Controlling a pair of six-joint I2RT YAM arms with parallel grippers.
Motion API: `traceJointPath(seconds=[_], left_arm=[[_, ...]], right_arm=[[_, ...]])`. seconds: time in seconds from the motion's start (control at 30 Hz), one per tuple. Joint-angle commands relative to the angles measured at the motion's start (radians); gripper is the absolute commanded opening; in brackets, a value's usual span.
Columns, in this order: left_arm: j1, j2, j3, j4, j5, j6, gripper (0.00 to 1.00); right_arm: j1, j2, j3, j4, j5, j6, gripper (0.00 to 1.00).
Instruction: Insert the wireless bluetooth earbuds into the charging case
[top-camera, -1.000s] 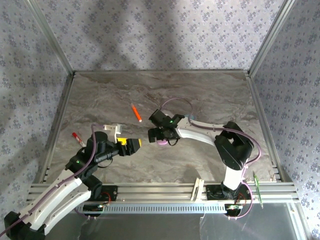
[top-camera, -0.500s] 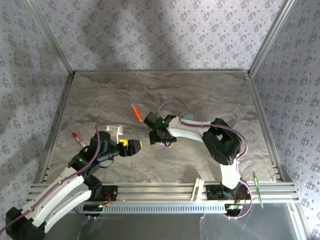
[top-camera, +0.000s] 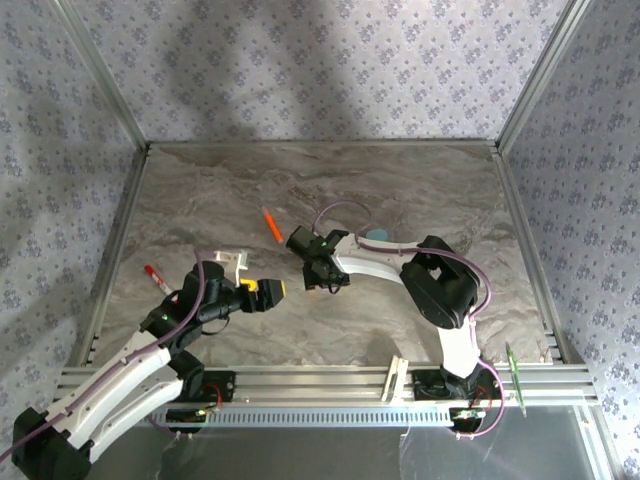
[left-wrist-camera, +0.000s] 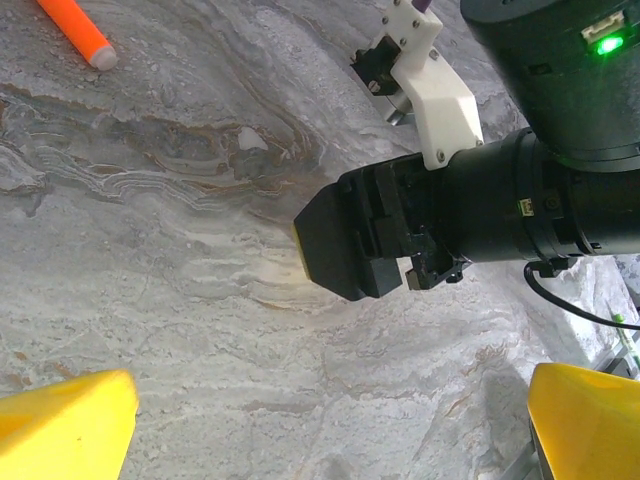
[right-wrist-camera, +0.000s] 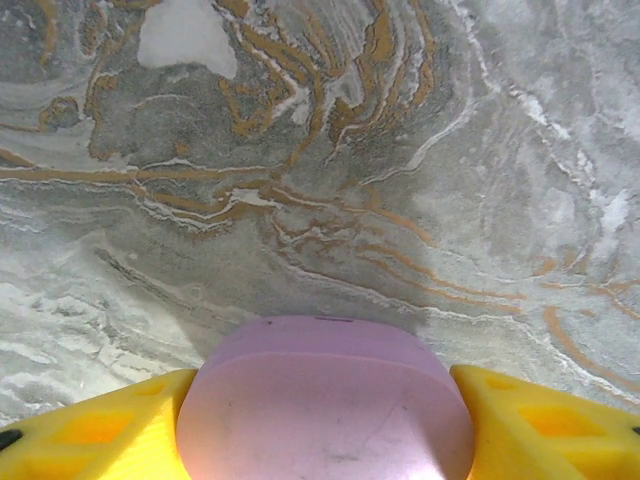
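The right gripper (top-camera: 319, 277) has moved down and narrowed its 2 fingers (right-wrist-camera: 90, 430) onto the pink charging case (right-wrist-camera: 325, 395), pinching it ready for loading, while the left gripper (top-camera: 268, 290) stays spread.

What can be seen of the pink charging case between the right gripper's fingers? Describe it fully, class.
The pink charging case is a smooth, rounded oval of matt pale-pink plastic, with a flat top and a curved front wall. Its top is faintly scratched and no opening shows. It lies flat on the marbled table, close under the wrist camera. The right gripper has it between its yellow fingers, one against each side.
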Motion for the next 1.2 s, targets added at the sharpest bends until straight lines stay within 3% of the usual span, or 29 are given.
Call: traceJointPath(seconds=[0.0, 0.27, 0.6, 0.97, 1.17], left_arm=[[-0.004, 0.008, -0.001, 0.030, -0.009, 0.019, 1.00], [-0.005, 0.051, 0.014, 0.049, 0.003, 0.029, 1.00], [-0.005, 0.114, 0.025, 0.087, 0.010, 0.032, 1.00], [-0.005, 0.183, 0.055, 0.113, 0.014, 0.039, 1.00], [-0.006, 0.233, 0.064, 0.148, 0.017, 0.039, 1.00]], right_arm=[[-0.003, 0.001, 0.033, -0.048, 0.051, 0.000, 0.62], [-0.074, -0.007, 0.063, -0.060, 0.086, -0.066, 0.61], [-0.217, 0.093, 0.174, -0.029, 0.049, -0.178, 0.61], [-0.270, 0.197, 0.281, -0.032, -0.003, -0.210, 0.62], [-0.272, 0.191, 0.267, -0.028, -0.035, -0.216, 0.71]])
